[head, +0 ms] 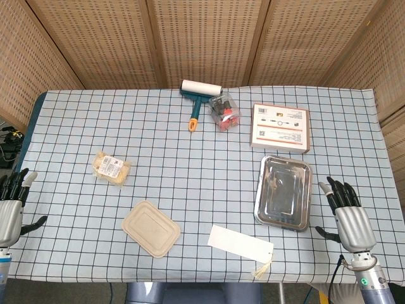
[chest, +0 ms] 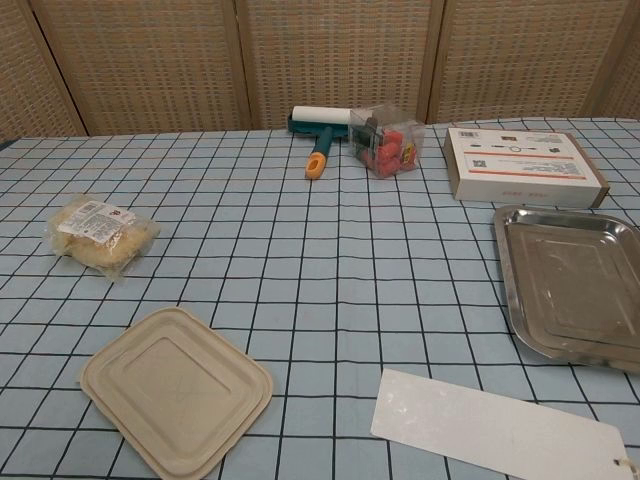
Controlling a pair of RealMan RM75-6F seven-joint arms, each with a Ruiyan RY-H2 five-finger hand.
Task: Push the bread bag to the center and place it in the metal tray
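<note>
The bread bag [head: 111, 167] is positioned left, well apart from the metal tray [head: 283, 192], so pushing is required. Left hand [head: 11, 208] and right hand [head: 350, 218] are held empty, fingers seemingly apart

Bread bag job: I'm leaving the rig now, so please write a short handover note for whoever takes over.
Left hand: open, holds nothing, at the table's left edge.
Right hand: open, holds nothing, beside the metal tray.
Bread bag: on the cloth at left, far from both hands.
Tray holds nothing.
Done: nothing.
Left: push the bag to the center, then place it in the tray.
</note>
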